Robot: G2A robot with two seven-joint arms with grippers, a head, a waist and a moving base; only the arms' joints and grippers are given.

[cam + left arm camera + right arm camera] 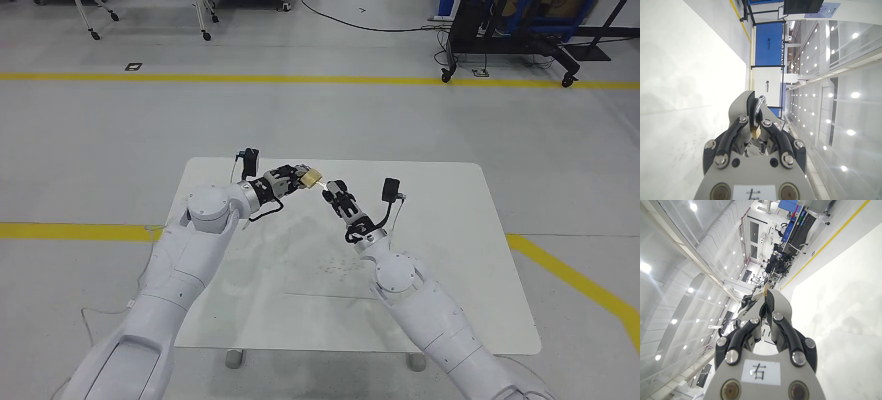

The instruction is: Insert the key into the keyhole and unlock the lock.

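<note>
Above the far middle of the white table (pixel 450 270), my left gripper (pixel 298 177) is shut on a brass padlock (pixel 311 177). In the left wrist view the brass body is clamped between the fingers of the left gripper (pixel 758 103), and the steel shackle sticks out from between them. My right gripper (pixel 331 190) faces it from close by, shut on the key (pixel 765 307), a thin blade whose silvery end (pixel 765 291) pokes past the fingertips. I cannot tell whether the key touches the lock.
Both grippers hover over the table's far half; its surface (pixel 687 75) bears only faint scuff marks. Yellow floor lines (pixel 300 78) run behind and beside the table. Wheeled racks (pixel 510 40) stand far off at the back.
</note>
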